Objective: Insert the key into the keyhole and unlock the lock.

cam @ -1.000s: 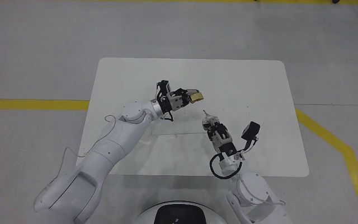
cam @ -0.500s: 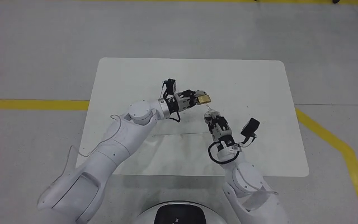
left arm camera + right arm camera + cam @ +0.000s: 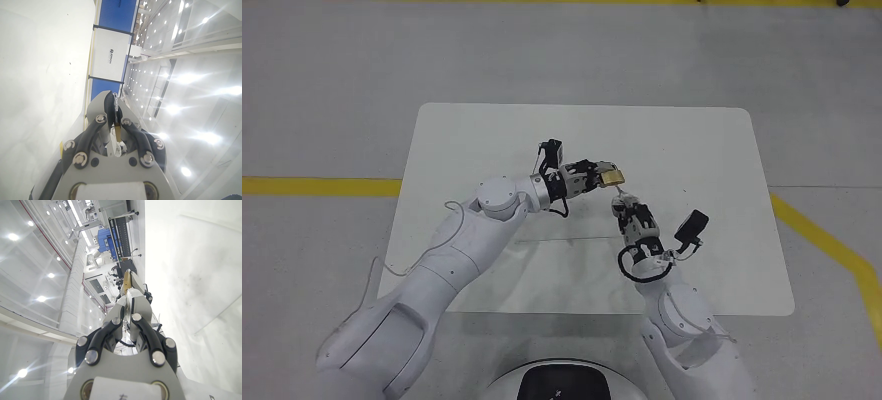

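Lock (image 3: 612,177) between left jaws — key (image 3: 129,306), probably, between right jaws.

Print visible: a white partition panel (image 3: 111,56) bears one line of dark lettering beside a small logo; the adjoining blue panel (image 3: 117,17), dark lettering cut off at the edge; a white tag (image 3: 128,386) at the right gripper's (image 3: 129,292) base, a cropped dark mark.

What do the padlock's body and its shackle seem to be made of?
The padlock body: probably brass, from its yellow-gold, slightly dull metal surface. The shackle: probably steel, maybe plated, from its bright silver shine.
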{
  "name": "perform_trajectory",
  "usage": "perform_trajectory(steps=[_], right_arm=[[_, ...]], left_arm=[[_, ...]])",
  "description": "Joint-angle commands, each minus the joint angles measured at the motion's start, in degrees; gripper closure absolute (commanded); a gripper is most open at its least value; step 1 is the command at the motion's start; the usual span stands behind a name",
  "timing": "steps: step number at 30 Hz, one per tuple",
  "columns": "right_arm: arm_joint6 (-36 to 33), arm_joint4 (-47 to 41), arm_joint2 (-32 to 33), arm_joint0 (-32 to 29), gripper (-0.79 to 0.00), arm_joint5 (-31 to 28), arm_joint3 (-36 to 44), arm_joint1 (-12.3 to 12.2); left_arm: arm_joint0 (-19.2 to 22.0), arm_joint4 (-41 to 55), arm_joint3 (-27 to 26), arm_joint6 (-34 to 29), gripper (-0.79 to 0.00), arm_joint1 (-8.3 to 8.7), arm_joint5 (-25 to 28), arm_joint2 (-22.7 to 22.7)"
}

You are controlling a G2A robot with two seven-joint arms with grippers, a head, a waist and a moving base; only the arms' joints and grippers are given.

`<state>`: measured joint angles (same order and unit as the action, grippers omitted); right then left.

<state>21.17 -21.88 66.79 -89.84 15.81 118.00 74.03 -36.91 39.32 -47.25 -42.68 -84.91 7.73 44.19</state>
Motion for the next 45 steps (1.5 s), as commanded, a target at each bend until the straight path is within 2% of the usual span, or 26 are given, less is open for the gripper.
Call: perform_trajectory(steps=[1,29,35,45], right_arm=[[-0.04,-0.06,0.13,-0.03,0.000,0.06,0.01,0.11],[-0.24,3.72,-0.20,-1.60,0.000,0.39,1.08,1.43],[-5.42,3.54,1.97,-4.68,0.000,-1.32,3.66,1.07],[-5.42,3.54,1.97,-4.68,0.000,-1.32,3.66,1.07]], left_arm=[[0.09,-0.27,0.29,-0.21,0.000,-0.16,0.03,0.14],[-1.63,-1.61,0.65,-3.34,0.000,-1.38,-0.27,3.05],[-1.81,0.16,1.56,-5.28,0.000,-1.14,-1.48,4.41],[-1.81,0.16,1.56,-5.28,0.000,-1.14,-1.48,4.41]])
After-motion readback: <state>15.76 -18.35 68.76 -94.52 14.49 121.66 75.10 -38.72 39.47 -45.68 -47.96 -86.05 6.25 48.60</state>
